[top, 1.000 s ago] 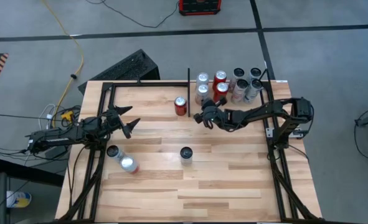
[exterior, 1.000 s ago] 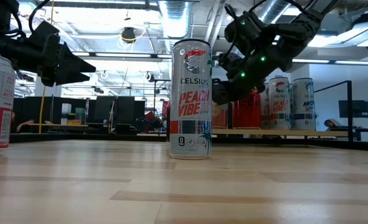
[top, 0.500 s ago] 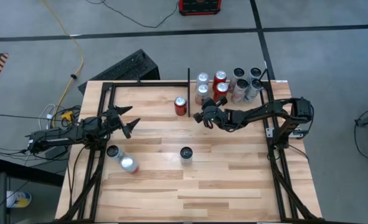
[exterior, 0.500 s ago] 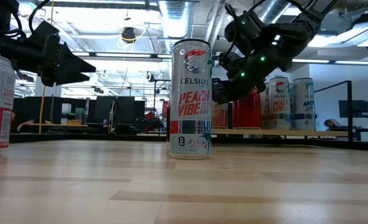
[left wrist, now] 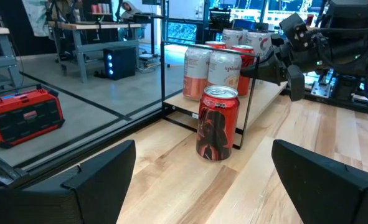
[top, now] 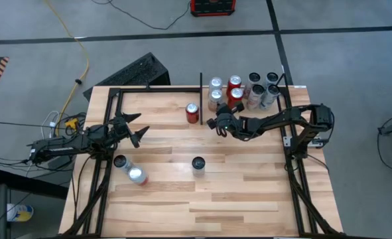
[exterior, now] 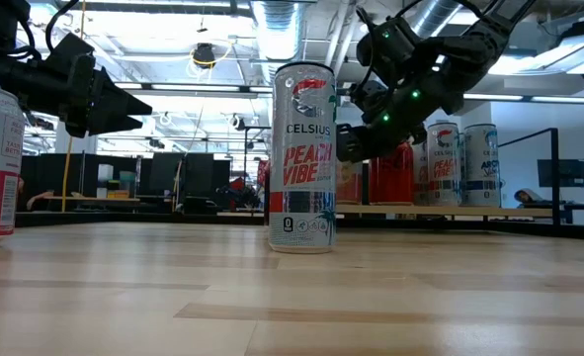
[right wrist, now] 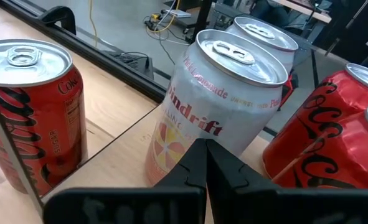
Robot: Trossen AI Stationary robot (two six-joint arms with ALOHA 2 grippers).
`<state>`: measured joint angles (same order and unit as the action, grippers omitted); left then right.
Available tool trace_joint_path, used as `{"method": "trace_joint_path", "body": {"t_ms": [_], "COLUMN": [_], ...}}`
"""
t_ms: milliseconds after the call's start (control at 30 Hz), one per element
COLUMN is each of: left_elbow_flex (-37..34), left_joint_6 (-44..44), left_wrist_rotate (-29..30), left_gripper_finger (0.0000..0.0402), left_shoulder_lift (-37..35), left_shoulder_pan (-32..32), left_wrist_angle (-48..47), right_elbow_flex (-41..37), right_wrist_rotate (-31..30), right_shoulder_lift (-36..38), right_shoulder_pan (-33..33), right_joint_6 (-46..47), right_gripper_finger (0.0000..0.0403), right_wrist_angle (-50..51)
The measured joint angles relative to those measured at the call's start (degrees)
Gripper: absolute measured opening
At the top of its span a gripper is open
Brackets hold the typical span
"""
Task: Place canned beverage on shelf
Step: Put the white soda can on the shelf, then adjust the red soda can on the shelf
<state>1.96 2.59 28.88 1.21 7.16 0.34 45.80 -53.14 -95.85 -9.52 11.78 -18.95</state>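
Note:
The shelf point(left wrist: 268, 98) is a raised wooden plank at the table's far right, and several cans stand on it. A white Spindrift can point(right wrist: 218, 106) stands at its near left corner, with red cans point(right wrist: 320, 137) beside it. A red can point(top: 192, 113) stands upright on the table, just left of the black divider bar point(top: 201, 86). My right gripper point(top: 211, 123) is shut and hangs a short way before the Spindrift can, holding nothing. My left gripper point(top: 141, 135) waits open at the table's left, pointing level across it.
A tall Celsius can point(top: 198, 163) stands at the table's middle. Two more cans point(top: 121, 161) point(top: 137, 176) stand near the left side, below my left gripper. Black frame rails point(top: 295, 172) run along both sides of the table. Bare wood lies toward the near edge.
My right gripper has turned slightly at the wrist while staying in place and shut. No can has moved.

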Motion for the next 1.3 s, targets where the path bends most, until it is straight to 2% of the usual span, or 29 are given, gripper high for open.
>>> {"method": "trace_joint_path", "body": {"t_ms": [200, 300, 433, 533, 667, 767, 900, 1000, 1100, 1233, 1300], "left_elbow_flex": [0.0, 0.0, 0.0, 0.0, 0.0, 0.0, 0.0, 0.0, 0.0, 0.0, 0.0], "left_joint_6": [0.0, 0.0, 0.0, 0.0, 0.0, 0.0, 0.0, 0.0, 0.0, 0.0, 0.0], "left_wrist_rotate": [0.0, 0.0, 0.0, 0.0, 0.0, 0.0, -0.1, -0.1, 0.0, 0.0, -0.1], "left_gripper_finger": [0.0361, 0.0361, 0.0361, 0.0361, 0.0361, 0.0361, 0.0361, 0.0361, 0.0361, 0.0361, 0.0361], "left_shoulder_lift": [0.0, 0.0, 0.0, 0.0, 0.1, 0.4, 0.4, 0.3, 0.3, 0.3, 0.3], "left_shoulder_pan": [0.0, 0.0, 0.0, 0.0, 0.0, 0.0, 0.0, 0.0, 0.0, 0.0, 0.0], "left_wrist_angle": [0.0, 0.0, 0.0, 0.0, 0.0, 0.0, 0.0, 0.0, 0.0, 0.0, 0.0], "right_elbow_flex": [0.0, 0.1, 4.1, 8.2, 14.5, 22.6, 39.2, 51.9, 62.3, 72.1, 75.2], "right_wrist_rotate": [0.3, 1.7, 2.0, 2.4, 6.1, 13.8, 27.4, 31.4, 34.6, 41.7, 43.1], "right_shoulder_lift": [0.0, 2.2, 7.2, 10.5, 12.2, 11.5, 7.3, 1.8, -4.6, -11.4, -13.8], "right_shoulder_pan": [0.6, 3.0, 7.8, 10.9, 14.1, 15.1, 15.5, 17.2, 19.4, 22.5, 24.4], "right_joint_6": [0.2, -0.1, 0.2, 0.2, -0.1, 0.2, 5.4, 10.4, 12.9, 13.9, 13.9], "right_gripper_finger": [0.0025, 0.0025, 0.0025, 0.0025, 0.0025, 0.0025, 0.0025, 0.0025, 0.0025, 0.0025, 0.0025], "right_wrist_angle": [0.3, 4.2, 14.3, 18.5, 19.6, 23.1, 40.4, 56.2, 66.5, 73.3, 74.5]}}
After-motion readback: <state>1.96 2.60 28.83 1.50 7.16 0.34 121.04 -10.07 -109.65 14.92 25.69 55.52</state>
